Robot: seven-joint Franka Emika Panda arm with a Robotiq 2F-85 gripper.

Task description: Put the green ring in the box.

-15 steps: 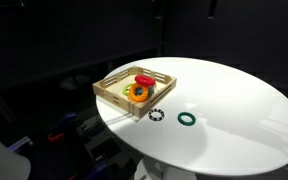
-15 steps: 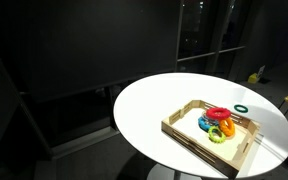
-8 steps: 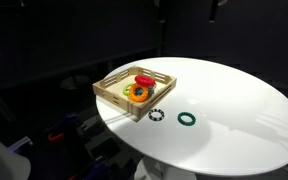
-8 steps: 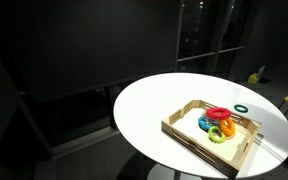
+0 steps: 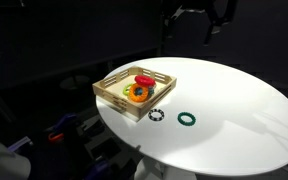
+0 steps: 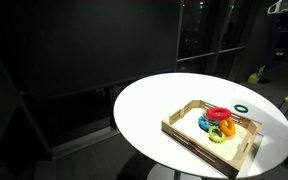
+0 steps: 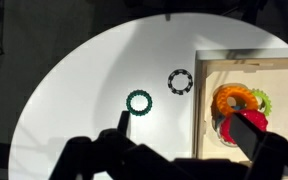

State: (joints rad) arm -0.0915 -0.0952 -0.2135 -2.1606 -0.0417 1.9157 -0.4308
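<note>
A round white table (image 7: 74, 90) stands brightly lit in an otherwise dark room. On its bare top lies the small dark green flat ring (image 7: 138, 101), open at the centre, outside the shallow square tray of light wood with low slatted sides (image 7: 206, 110). The robot's gripper (image 7: 181, 122) hangs high above the table, well apart from everything on it. In the wrist view its two dark fingers (image 7: 124, 122) are spread wide with nothing between them. From there the green ring does not lie under the middle of the gap. It sits off to the side away from the tray, just ahead of the tip of the finger farther from the tray. The coming move, as I judge it, is a descent with a sideways shift away from the tray to centre the ring. The ring is round and has no long axis, so the wrist angle matters little, but it lies flat and offers only a thin rim to pinch. A black ring with white segments lies between the green ring and the tray, near both but touching neither. It is the one thing the fingers could knock, and the carry to the tray passes over it. Inside the tray an orange-yellow ring (image 7: 229, 100) and a red piece (image 7: 252, 122) crowd together, leaving some bare floor.
</note>
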